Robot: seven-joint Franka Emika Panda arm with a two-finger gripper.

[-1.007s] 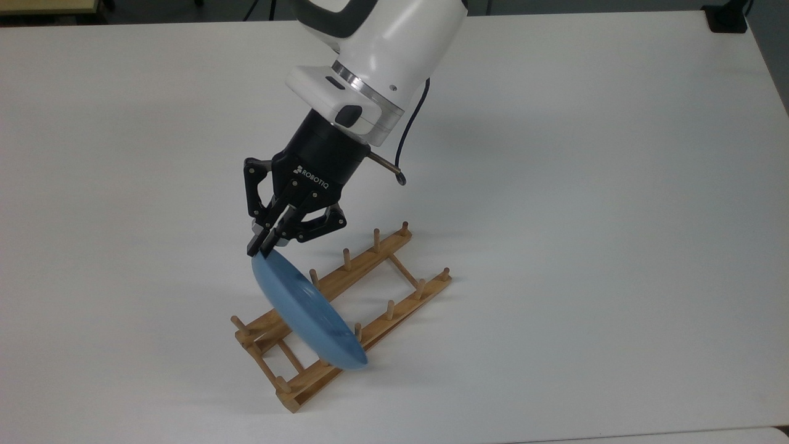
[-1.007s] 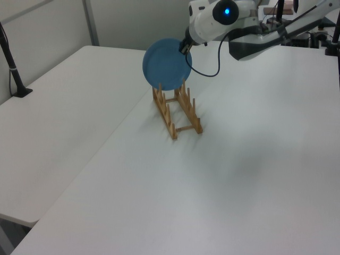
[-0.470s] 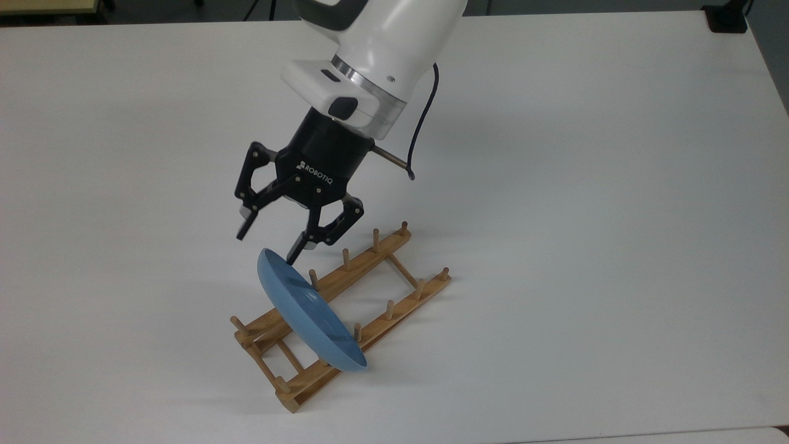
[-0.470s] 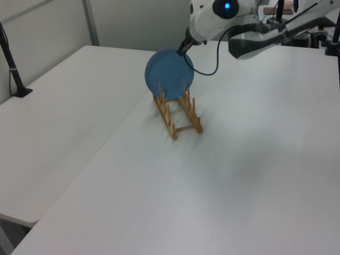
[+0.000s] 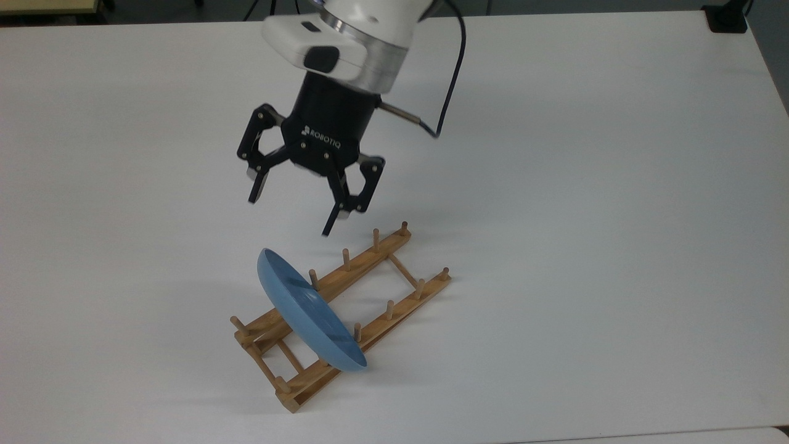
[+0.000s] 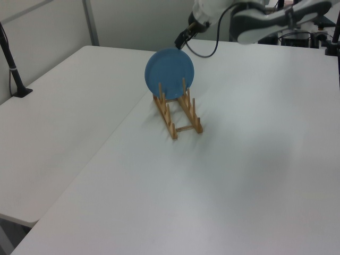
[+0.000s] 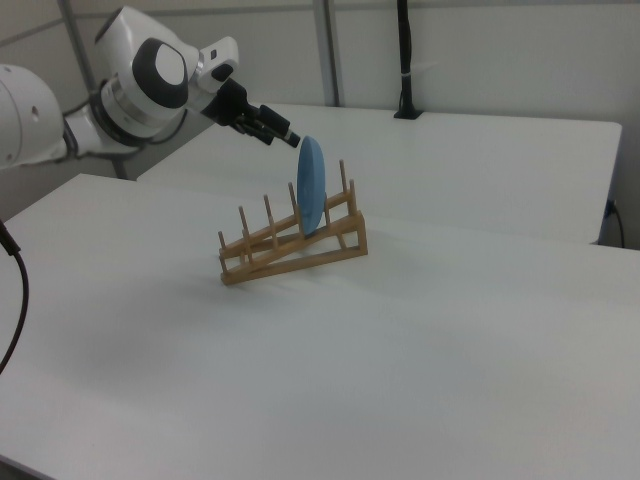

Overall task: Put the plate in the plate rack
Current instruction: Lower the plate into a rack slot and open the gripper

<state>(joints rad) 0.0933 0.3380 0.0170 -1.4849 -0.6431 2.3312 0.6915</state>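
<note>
The gripper [image 5: 291, 217] hangs in the air above the table [image 5: 616, 185] with its jaws spread wide and nothing between them. In the top view the left fingertip [image 5: 254, 192] sits higher in the picture and the right fingertip [image 5: 328, 229] lower, both pointing down toward the rack.

Just below the jaws, clear of both fingers, the plate [image 5: 308, 311] stands on edge in the plate rack [image 5: 382, 314]. Its upper rim is the part nearest the right fingertip, with a visible gap between them. The plate leans between pegs close to the rack's end at the top view's left, crossing both rails, with one more pair of pegs beyond it at that end. To the right of the jaws in the top view, the rack's remaining pegs run on with nothing in them.

In the left view the gripper [image 6: 182, 40] is up and to the right of the plate [image 6: 170, 70]. In the right view the gripper [image 7: 283, 136] is just left of the plate's [image 7: 312, 195] top edge.
</note>
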